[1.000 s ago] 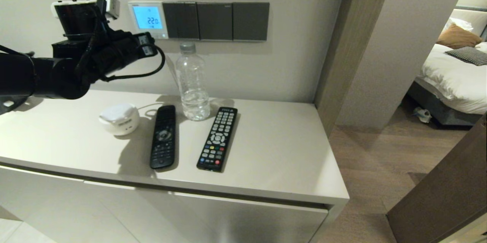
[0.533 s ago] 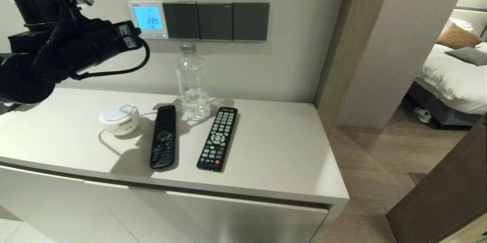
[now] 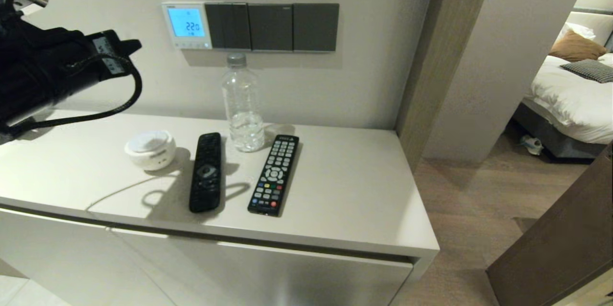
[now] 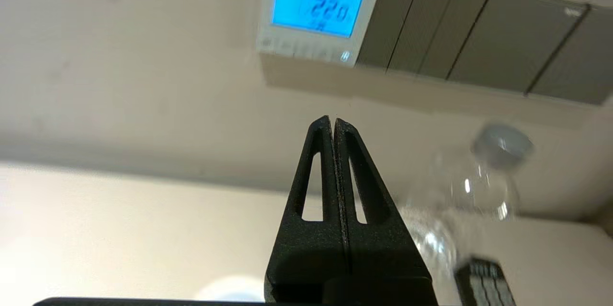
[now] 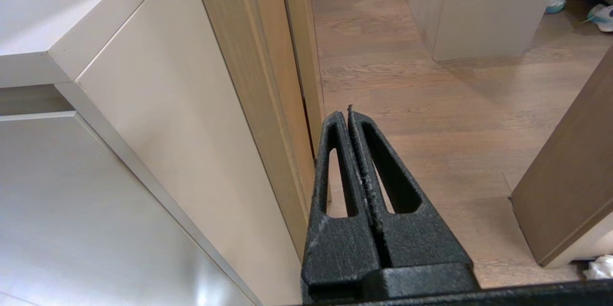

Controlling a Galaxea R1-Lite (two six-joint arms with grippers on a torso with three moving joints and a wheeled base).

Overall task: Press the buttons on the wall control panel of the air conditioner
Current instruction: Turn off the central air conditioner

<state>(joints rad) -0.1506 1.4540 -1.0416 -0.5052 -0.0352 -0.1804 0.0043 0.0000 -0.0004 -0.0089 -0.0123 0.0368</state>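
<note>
Up on the wall, at roughly 11 o'clock in the head view, the air conditioner's wall control panel glows blue with the digits 22.0, and the buttons run along its lower edge. Dark grey switch plates adjoin it toward 3 o'clock. The left gripper hangs well apart from the panel, out toward 9 o'clock, its fingers pressed flat together with nothing between them. On the white counter below stand a clear water bottle, a black remote, a multicoloured-key remote and a round white device. The right gripper, likewise closed tight and empty, is parked low beside the cabinet, over wooden floor.
</note>
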